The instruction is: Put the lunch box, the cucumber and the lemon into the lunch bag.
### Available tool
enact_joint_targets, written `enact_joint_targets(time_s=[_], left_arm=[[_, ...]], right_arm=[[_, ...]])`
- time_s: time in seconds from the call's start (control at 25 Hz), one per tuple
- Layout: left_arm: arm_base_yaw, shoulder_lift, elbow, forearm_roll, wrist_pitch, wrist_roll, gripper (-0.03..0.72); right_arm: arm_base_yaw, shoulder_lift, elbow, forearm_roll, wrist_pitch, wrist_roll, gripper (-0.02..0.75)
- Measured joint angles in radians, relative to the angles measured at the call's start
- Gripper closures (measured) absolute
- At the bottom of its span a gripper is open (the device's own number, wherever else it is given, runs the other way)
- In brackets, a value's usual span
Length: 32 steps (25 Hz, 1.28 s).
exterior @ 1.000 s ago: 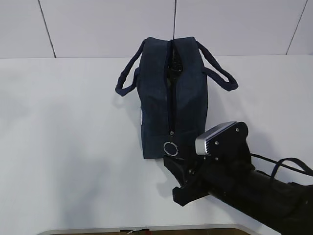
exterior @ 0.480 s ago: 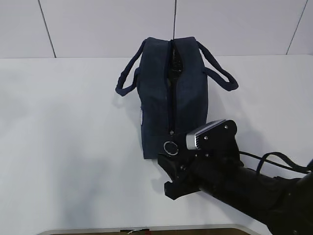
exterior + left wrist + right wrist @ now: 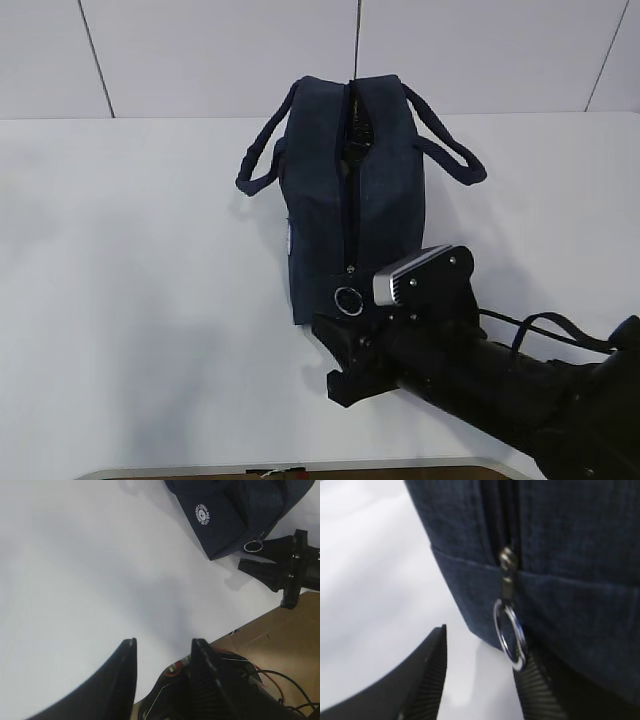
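A broad white table (image 3: pixel 140 300) carries everything, and the dark navy fabric lunch bag (image 3: pixel 385 210) with padded loop handles stands upright on it, one narrow end facing the exterior camera. The bag's zipper runs along its top and down this near end; the far part of the top gapes slightly, the rest looks closed.

The black right arm (image 3: pixel 500 385) reaches in from the near right of the bag, and its right gripper (image 3: pixel 482 680) sits at the foot of the bag's near end, jaws apart and clamped on nothing. One finger lies just under the bag's silver ring pull (image 3: pixel 510 640) (whether they touch cannot be told), the other stands clear on the table side.

The left gripper (image 3: pixel 162 655) hovers over bare table well away from the bag, its jaws apart and empty.

A small round white logo (image 3: pixel 202 514) marks the bag's side; its ring of lettering is too small to read.
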Motion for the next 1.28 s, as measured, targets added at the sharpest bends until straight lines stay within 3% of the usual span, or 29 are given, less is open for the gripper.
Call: enact_joint_targets(time_s=[1.28], left_arm=[[0.0,0.0,0.0,0.0,0.0,-0.002,0.435]], right_arm=[[0.0,0.026,0.042,0.016,-0.118,0.002,0.386]])
